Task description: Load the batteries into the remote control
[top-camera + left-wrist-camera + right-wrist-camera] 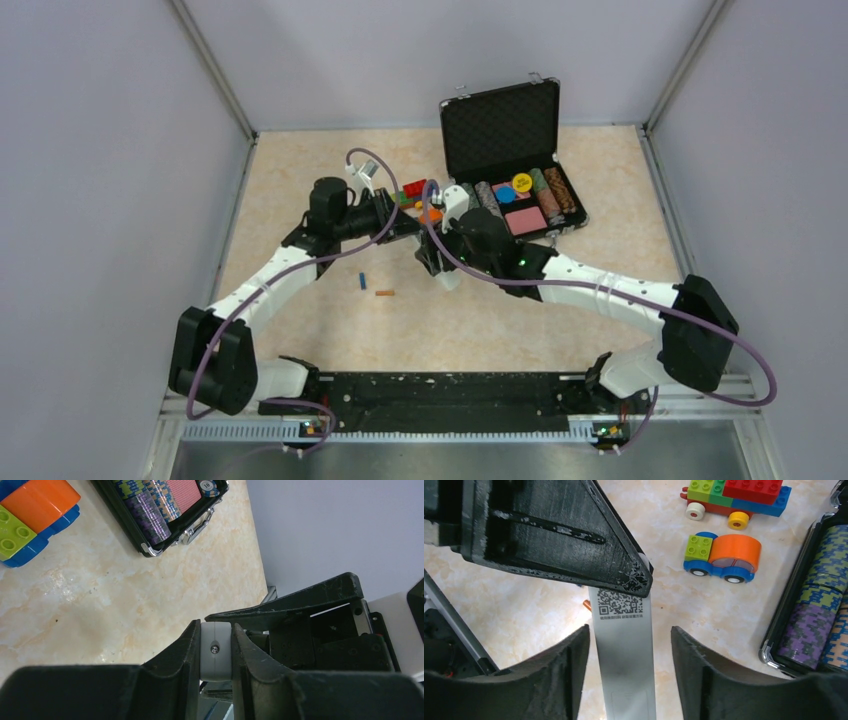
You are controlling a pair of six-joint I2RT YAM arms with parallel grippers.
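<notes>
Plainly, the left jaws are pressed shut on one end of the remote control (216, 650), its white end face pinched between the two black fingers (184, 650) with no gap on either side. The right jaws stand open around the same remote control (624, 650): its long white back, printed with one square code, runs between the two fingers (559, 675), close to one and clear of the other, so they grip nothing. The single remote is thus held off the worktop (300, 180) by the left arm alone, where the two arms meet near the middle. Both batteries lie loose on the worktop on the near side of the jaws, towards the arm bases: one blue battery (361, 280) and one orange-brown battery (384, 293), near each other but not touching, and neither in the remote. Beyond the jaws stand two toy vehicles: a blue car (722, 560) with an orange top and a green brick, and a longer brick vehicle (739, 497) in red, green and blue. To the right of them sits one black case (500, 125), lid upright, with rows of poker chips (819, 580) inside; how many rows I cannot tell.
</notes>
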